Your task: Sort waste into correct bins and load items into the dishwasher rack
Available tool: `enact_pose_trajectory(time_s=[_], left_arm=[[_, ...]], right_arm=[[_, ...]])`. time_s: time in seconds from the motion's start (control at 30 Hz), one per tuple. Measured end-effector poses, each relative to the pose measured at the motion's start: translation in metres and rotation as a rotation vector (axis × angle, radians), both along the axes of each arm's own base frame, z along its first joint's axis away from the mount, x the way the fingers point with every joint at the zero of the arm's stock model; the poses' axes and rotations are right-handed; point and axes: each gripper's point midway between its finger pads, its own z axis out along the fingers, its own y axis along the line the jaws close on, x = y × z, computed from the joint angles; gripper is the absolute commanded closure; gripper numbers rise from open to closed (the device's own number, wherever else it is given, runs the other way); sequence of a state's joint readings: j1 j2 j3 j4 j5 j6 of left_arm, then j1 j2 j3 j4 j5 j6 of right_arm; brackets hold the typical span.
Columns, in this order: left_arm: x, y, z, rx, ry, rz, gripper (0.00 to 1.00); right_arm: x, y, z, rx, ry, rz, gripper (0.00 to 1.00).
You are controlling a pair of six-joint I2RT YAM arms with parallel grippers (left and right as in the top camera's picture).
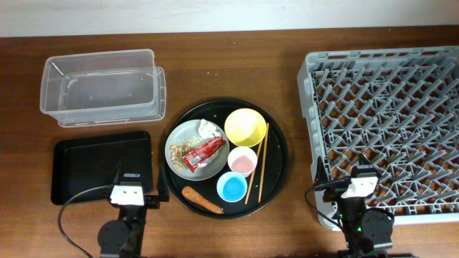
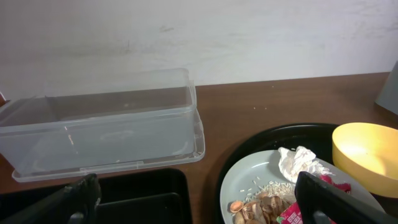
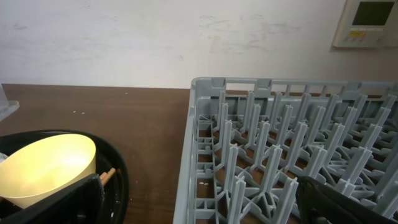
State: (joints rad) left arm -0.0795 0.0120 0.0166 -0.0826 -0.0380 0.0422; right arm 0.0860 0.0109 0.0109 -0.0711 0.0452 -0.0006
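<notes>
Across the brown bench point(image 1: 237, 64) the work is laid out in three groups. Far left stands the clear tub point(image 1: 100, 93), and just nearer to me lies the flat black tray point(image 1: 93, 168). At the middle sits the round black tray point(image 1: 277, 154), carrying all the rest. On its left half rests the grey plate point(image 1: 182, 136), with the red wrapper point(image 1: 203, 153) lying on it, the crumpled white paper point(image 1: 209, 130) at its far edge and the beige shell scraps point(image 1: 177, 154) on its left side. Beside the plate stand the yellow bowl point(image 1: 245, 127), the pink cup point(image 1: 242, 161) and the blue cup point(image 1: 232, 187). The chopsticks point(image 1: 258, 163) lie together just right of the cups, and the carrot point(image 1: 202, 200) lies by the round tray's near rim. The grey rack point(image 1: 387, 107) fills the right side of the bench. My left jaws hang spread wide by the near right corner of the flat tray, gripping nothing. My right jaws, over the rack's near edge, are likewise spread wide and bare.
</notes>
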Motion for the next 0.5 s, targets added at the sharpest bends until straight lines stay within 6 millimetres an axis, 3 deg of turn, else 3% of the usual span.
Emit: enact_pose_trajectory(time_s=[0.5], left_arm=[[0.0, -0.0003, -0.0001, 0.0, 0.0, -0.002, 0.01]], right_arm=[[0.0001, 0.008, -0.0045, 0.021, 0.021, 0.044, 0.01]])
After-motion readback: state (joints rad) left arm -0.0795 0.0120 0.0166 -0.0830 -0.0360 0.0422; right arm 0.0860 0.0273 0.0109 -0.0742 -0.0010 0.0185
